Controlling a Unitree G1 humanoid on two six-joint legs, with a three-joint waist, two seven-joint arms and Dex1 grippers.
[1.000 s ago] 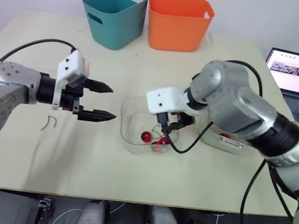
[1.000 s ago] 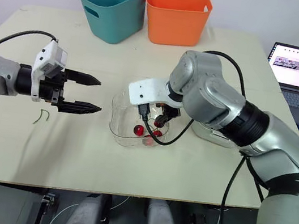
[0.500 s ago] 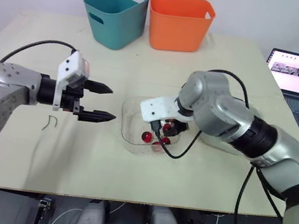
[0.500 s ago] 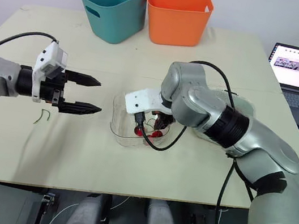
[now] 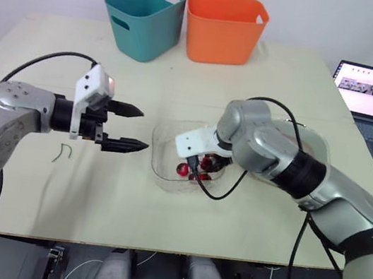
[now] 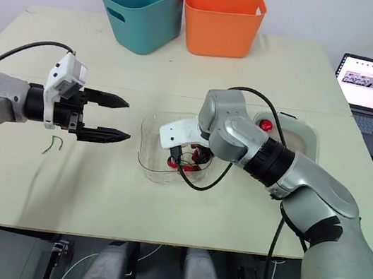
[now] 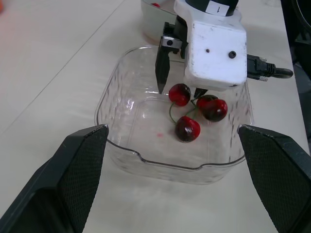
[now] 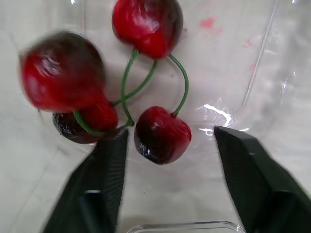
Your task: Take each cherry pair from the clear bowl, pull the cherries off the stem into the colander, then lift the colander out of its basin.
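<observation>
The right tool [image 7: 179, 91] was spread inside the clear bowl [image 7: 112, 99], down among the cherries [image 7: 187, 128]. The left tool [image 5: 143, 129] hovered spread over the tabletop [image 5: 91, 195]. The right arm partly hid the colander [image 6: 300, 133].

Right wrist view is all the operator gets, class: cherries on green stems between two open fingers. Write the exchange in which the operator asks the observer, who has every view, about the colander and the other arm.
Operator: Where is the colander?
Observer: The colander stands on the table to the right of the clear bowl, with cherries in it.
Operator: And the left gripper?
Observer: The left gripper hovers open, left of the bowl and apart from it.
Operator: Any stems outside?
Observer: One bare green stem lies on the table near the left arm.
</observation>
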